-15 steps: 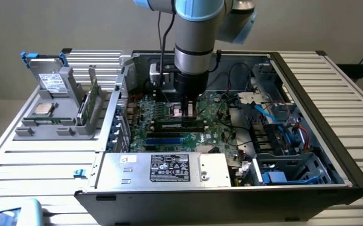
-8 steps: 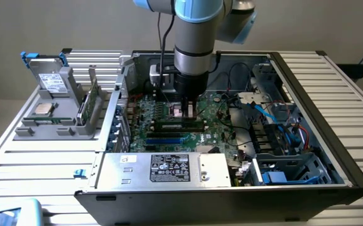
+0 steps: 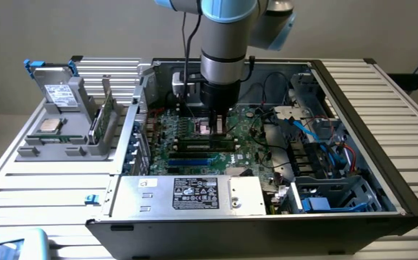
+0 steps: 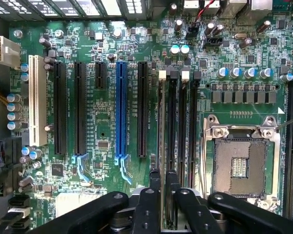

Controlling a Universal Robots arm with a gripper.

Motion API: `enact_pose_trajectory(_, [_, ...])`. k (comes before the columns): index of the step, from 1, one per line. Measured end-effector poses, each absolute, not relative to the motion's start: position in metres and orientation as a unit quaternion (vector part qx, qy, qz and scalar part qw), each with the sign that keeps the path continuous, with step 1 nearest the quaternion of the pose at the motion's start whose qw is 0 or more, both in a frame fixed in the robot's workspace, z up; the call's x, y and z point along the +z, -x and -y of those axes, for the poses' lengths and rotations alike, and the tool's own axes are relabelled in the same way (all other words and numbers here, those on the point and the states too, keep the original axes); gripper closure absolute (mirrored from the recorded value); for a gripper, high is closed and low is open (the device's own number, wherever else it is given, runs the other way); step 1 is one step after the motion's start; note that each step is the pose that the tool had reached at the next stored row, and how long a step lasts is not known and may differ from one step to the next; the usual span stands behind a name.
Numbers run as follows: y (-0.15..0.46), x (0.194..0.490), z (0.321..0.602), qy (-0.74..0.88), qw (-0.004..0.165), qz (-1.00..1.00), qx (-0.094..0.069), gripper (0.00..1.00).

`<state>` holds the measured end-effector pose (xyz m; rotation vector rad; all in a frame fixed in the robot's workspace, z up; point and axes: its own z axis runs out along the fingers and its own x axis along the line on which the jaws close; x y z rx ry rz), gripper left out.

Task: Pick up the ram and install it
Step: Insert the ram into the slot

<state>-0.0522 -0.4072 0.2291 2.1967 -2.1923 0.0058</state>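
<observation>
The ram (image 4: 161, 126) stands edge-on in a memory slot of the motherboard (image 4: 102, 122), beside the other black memory slots. My gripper (image 4: 163, 176) straddles the ram near the middle, its black fingertips (image 4: 155, 178) slightly apart on either side of the thin board, so it looks open by a small gap. In the exterior view the gripper (image 3: 215, 130) reaches straight down into the open computer case, just above the ram (image 3: 194, 142) lying along the slots in the middle of the board.
An open CPU socket (image 4: 241, 163) lies right beside the memory slots. Black and blue expansion slots (image 4: 121, 107) lie on the other side. A power supply (image 3: 187, 195), drive cages and cables (image 3: 317, 135) crowd the case. A grey holder (image 3: 59, 143) on the exterior view's left carries a hard drive and another green board (image 3: 105, 116).
</observation>
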Motion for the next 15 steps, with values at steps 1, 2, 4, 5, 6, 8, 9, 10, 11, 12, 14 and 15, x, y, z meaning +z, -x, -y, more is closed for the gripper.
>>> enact_pose_trajectory(1, [0.052, 0.23, 0.407, -0.708, 0.019, 0.706, 0.002, 0.77])
enact_pose_trajectory(2, [0.052, 0.231, 0.407, -0.708, 0.019, 0.706, 0.002, 0.77])
enact_pose_trajectory(4, [0.05, 0.237, 0.407, -0.708, 0.019, 0.706, 0.002, 0.77])
enact_pose_trajectory(5, [0.049, 0.241, 0.407, -0.708, 0.019, 0.706, 0.002, 0.77])
enact_pose_trajectory(6, [0.047, 0.244, 0.407, -0.708, 0.019, 0.706, 0.002, 0.77])
enact_pose_trajectory(8, [0.043, 0.249, 0.407, -0.708, 0.02, 0.706, 0.003, 0.77])
enact_pose_trajectory(9, [0.04, 0.252, 0.407, -0.708, 0.02, 0.706, 0.003, 0.77])
enact_pose_trajectory(10, [0.039, 0.255, 0.407, -0.708, 0.021, 0.706, 0.003, 0.77])
enact_pose_trajectory(11, [0.037, 0.257, 0.407, -0.708, 0.021, 0.706, 0.003, 0.77])
enact_pose_trajectory(12, [0.034, 0.259, 0.407, -0.708, 0.022, 0.706, 0.002, 0.77])
enact_pose_trajectory(14, [0.032, 0.259, 0.407, -0.708, 0.023, 0.706, 0.0, 0.77])
enact_pose_trajectory(15, [0.032, 0.259, 0.407, -0.708, 0.024, 0.706, 0.0, 0.77])
